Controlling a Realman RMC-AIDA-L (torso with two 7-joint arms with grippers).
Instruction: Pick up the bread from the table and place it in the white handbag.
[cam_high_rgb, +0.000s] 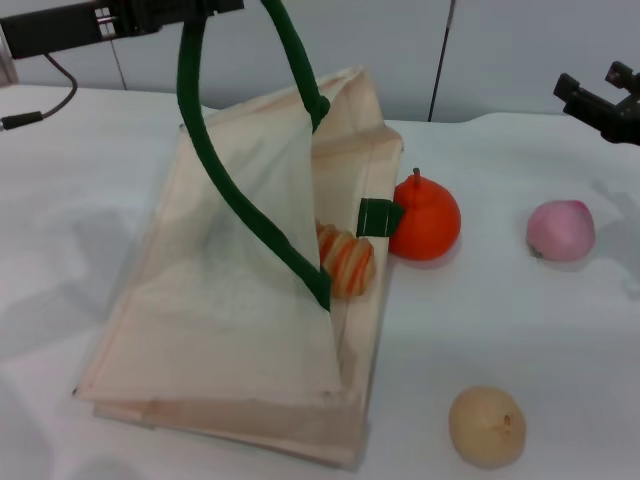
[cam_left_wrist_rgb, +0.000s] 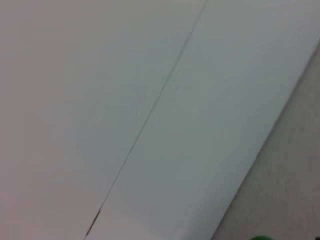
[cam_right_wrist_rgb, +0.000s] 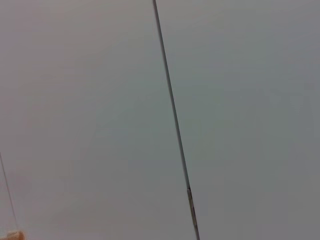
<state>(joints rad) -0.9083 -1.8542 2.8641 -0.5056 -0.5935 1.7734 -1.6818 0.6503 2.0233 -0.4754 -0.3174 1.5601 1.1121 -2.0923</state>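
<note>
Bread: the striped orange and cream bread (cam_high_rgb: 346, 260) lies inside the open mouth of the white handbag (cam_high_rgb: 230, 320), tucked under the raised upper panel, with only one end showing past the green handle (cam_high_rgb: 250, 215).
White handbag: it lies flat across the middle of the worktop, its near corners close to the front edge; one handle is pulled up so the top layer stands like a tent.
Left pincer: the left gripper (cam_high_rgb: 205, 8) is at the top of the head view above the far edge, at the top of the lifted handle loop, well above the bread; whether its fingers are apart or together cannot be told.
Right pincer: the right gripper (cam_high_rgb: 600, 100) hangs over the far right corner, well apart from the bread and bag; its fingers stand wide open.
Other items: an orange fruit (cam_high_rgb: 425, 220) sits just beside the bag's right side, a pink fruit (cam_high_rgb: 561, 231) nearer the right edge, a tan ball (cam_high_rgb: 487, 426) near the front edge.
Head view only: bag, bread, fruits and both arms.
Wrist views: each shows mostly pale wall panels with a thin seam; the left adds a sliver of green at its edge, the right a bit of tan-orange at its lower left corner.
Surface: a white worktop (cam_high_rgb: 60, 180).
Room: pale panelled wall (cam_high_rgb: 420, 50) behind.
</note>
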